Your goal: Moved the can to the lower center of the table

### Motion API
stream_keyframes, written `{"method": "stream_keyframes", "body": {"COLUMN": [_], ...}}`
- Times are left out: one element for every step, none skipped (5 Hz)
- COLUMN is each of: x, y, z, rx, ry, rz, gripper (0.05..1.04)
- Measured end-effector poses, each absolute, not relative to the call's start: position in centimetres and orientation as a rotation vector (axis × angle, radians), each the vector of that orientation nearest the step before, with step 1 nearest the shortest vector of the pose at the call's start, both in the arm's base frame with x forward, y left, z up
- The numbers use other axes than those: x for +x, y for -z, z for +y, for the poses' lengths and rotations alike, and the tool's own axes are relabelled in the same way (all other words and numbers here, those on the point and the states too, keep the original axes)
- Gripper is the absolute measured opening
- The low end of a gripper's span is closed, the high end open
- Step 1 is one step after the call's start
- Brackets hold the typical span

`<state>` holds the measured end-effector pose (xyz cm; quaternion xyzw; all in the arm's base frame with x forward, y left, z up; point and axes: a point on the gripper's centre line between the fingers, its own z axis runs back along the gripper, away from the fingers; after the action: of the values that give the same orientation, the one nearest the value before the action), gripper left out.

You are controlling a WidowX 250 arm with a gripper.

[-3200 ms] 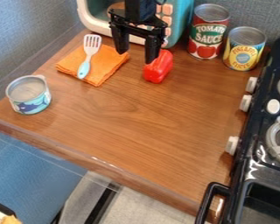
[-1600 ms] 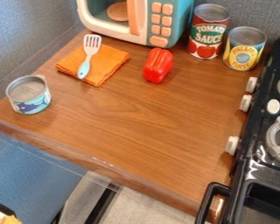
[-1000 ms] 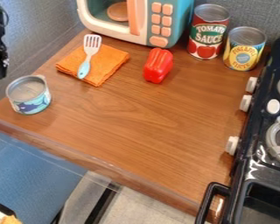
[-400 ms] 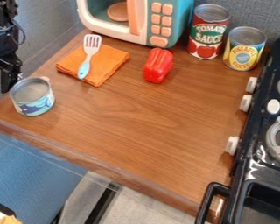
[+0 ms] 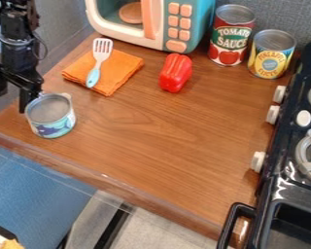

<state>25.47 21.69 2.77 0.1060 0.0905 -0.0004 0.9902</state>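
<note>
One short can (image 5: 50,116) with a grey top and a blue-and-white wrapper stands upright on the wooden desk (image 5: 151,131), toward its left side in the camera view and close to the front edge. The black gripper (image 5: 10,101) hangs at that left side, its jaws open with a gap between them. One of the jaws is right by the can's left rim; whether the two touch, I cannot tell. The can is outside the gap.

Behind the can and to its right, an orange cloth (image 5: 122,68) lies folded on the desk. A spatula (image 5: 94,76) rests on it, white head toward the back and pale blue handle toward the front. Right of the cloth lies a red toy pepper (image 5: 176,73), apart from it.

At the back stands a toy microwave (image 5: 211,14) in turquoise and cream, with peach-coloured buttons and a round peach-coloured piece inside. To its right, a tall red tomato can (image 5: 221,47) stands upright, and just beside it is a shorter can with a yellow label (image 5: 269,59). A black toy stove (image 5: 289,126) runs down the right side, with pale knobs facing the desk and a black handle (image 5: 229,224) near the bottom.
</note>
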Motion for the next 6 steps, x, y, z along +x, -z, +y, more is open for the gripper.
{"method": "stream_keyframes", "body": {"x": [25.1,26.4,26.4,27.2,27.0,26.6], "y": [-3.8,-4.2,-4.2,-3.9,-3.5,-3.3], "z": [18.8,14.7,11.9,9.0,7.8,7.8], "rx": [0.239,0.300,0.346,0.334,0.323,0.276], "ry": [0.028,0.083,0.068,0.044,0.024,0.021], "rz": [0.167,0.136,0.134,0.108,0.117,0.131], "gripper": [0.999,0.999,0.999,0.999,0.999,0.999]}}
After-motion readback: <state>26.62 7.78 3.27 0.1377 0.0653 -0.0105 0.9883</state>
